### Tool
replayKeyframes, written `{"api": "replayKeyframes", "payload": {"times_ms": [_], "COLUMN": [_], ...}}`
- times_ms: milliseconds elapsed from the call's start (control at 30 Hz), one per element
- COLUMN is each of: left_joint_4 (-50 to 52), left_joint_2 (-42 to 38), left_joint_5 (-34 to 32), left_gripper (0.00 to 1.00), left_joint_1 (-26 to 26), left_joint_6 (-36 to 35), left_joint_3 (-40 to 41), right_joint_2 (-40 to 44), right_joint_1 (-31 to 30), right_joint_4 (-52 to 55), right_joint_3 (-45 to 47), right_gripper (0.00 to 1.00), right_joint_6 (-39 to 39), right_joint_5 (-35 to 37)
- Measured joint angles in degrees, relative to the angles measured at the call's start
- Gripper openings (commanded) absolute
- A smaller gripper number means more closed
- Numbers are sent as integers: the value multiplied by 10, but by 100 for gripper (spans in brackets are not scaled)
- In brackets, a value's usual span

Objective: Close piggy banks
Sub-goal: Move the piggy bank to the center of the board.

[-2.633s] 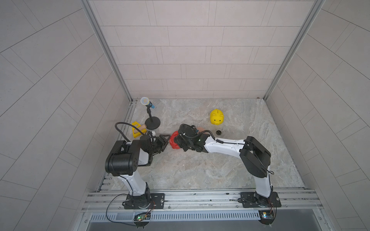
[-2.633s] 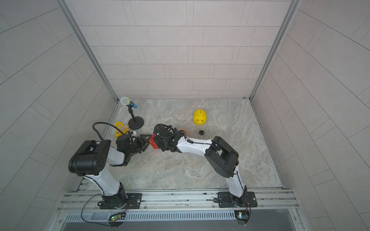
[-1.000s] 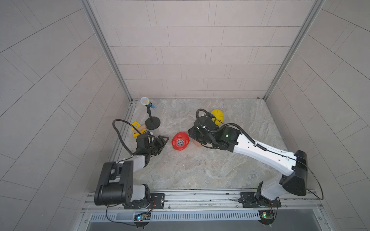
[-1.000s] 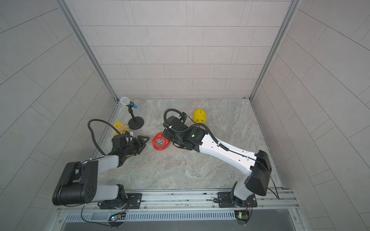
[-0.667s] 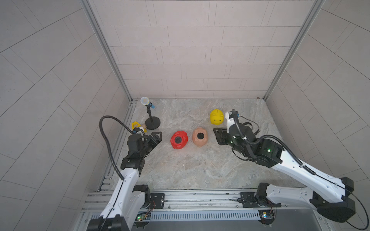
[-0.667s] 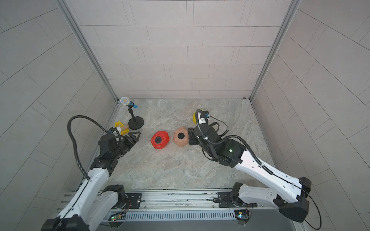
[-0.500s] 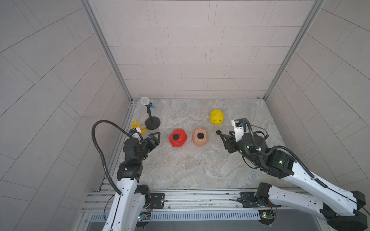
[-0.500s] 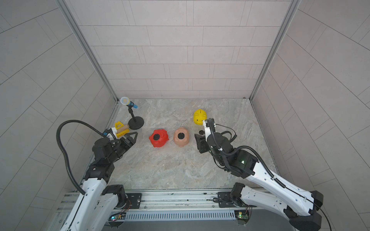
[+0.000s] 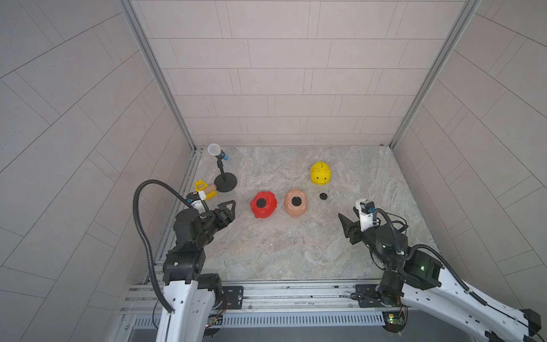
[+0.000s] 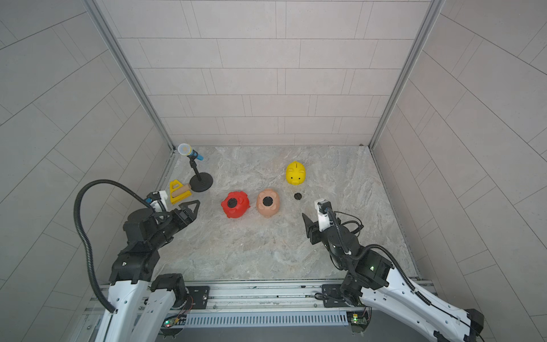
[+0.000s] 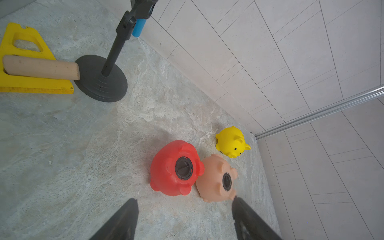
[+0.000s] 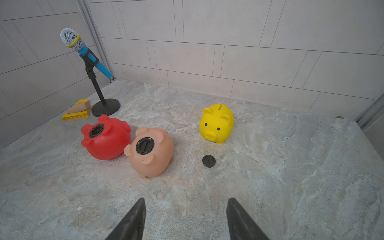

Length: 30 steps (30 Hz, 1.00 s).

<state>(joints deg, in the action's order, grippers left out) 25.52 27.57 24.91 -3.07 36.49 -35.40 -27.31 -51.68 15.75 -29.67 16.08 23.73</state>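
My left gripper (image 11: 184, 199) and right gripper (image 12: 185, 200) both hang spread and empty, well back from the pigs. The red piggy bank (image 9: 263, 204) and peach-pink piggy bank (image 9: 296, 202) lie belly-up side by side with plugs seated, so I judge the upright yellow piggy bank (image 9: 320, 173) behind them is next. That calls for pinching the loose plug (image 9: 323, 196) near its snout and tipping the pig over.

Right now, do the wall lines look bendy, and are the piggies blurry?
In both top views the wall lines run straight, slanting only from perspective. In the left wrist view the red pig and peach pig are sharp, the near fingers softer. In the right wrist view light is even, with a faint shadow under the yellow pig.
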Motion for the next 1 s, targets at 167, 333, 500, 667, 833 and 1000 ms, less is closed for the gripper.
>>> {"api": "replayKeyframes", "payload": {"times_ms": [167, 333, 500, 667, 833, 1000], "left_joint_4": [39, 59, 67, 70, 70, 68], "left_joint_2": [-1, 4, 12, 13, 16, 37], "left_joint_5": [-4, -1, 0, 0, 1, 4], "left_gripper": [77, 77, 77, 77, 77, 77], "left_joint_1": [0, 0, 0, 0, 0, 0], "left_joint_6": [-26, -40, -45, -46, -46, -45], "left_joint_3": [-42, -46, -46, -46, -46, -47], "right_joint_2": [-9, -20, -37, -64, -76, -87], "right_joint_1": [0, 2, 29, 95, 163, 212], "right_joint_4": [-10, -12, -9, 7, 22, 32], "right_joint_3": [9, 8, -6, -36, -47, -45], "right_gripper": [64, 67, 66, 67, 68, 68], "right_joint_6": [-2, -4, 1, 14, 29, 47], "right_joint_5": [10, 14, -13, -59, -98, -120]}}
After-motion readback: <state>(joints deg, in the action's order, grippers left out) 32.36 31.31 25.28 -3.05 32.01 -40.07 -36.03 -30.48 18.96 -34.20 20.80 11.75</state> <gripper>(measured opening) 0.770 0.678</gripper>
